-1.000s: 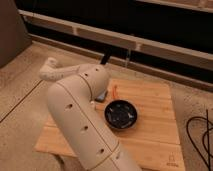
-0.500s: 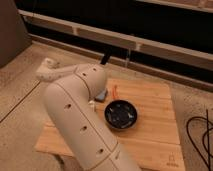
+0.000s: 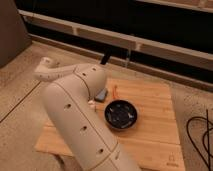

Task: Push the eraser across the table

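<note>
Eraser (image 3: 102,94): near table (image 3: 155,100) left edge, beside black bowl (image 3: 121,115) | Tool (image 3: 95,101): behind arm (image 3: 80,120), over table; grip state cannot tell | Step: moving above table | Next: steady sideways sweep.

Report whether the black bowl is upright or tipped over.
Upright: the black bowl sits flat on the table, its round opening facing up. The pincer is hidden behind the arm.

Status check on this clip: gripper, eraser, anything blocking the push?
Gripper low over table, mostly hidden behind arm. Grey eraser on the table, contact unclear. Black bowl close beside, orange item behind.
</note>
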Robot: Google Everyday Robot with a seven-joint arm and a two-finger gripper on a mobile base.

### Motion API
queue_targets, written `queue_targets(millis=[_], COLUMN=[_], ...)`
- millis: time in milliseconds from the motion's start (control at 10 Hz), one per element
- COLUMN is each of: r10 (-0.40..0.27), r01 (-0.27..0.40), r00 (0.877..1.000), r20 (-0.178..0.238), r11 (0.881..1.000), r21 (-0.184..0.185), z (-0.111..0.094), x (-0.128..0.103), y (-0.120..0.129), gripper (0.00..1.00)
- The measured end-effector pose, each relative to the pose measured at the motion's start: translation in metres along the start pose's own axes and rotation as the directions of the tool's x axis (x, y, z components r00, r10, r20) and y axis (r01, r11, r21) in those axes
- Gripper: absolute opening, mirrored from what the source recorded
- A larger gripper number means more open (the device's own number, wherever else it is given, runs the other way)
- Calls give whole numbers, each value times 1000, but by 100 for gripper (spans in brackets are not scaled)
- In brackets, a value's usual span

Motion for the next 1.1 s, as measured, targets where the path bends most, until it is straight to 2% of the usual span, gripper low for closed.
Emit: queue_targets(millis=[200, 800, 1100], r10=[-51, -162, -211], r01=[51, 162, 211], r00=[999, 987, 977], r20=[16, -20, -1], r11=[999, 987, 977], r21=[-8, -11, -13], z=[-4, 11, 6], x=[-3, 9, 0], y=[20, 75, 96], gripper=[65, 65, 65])
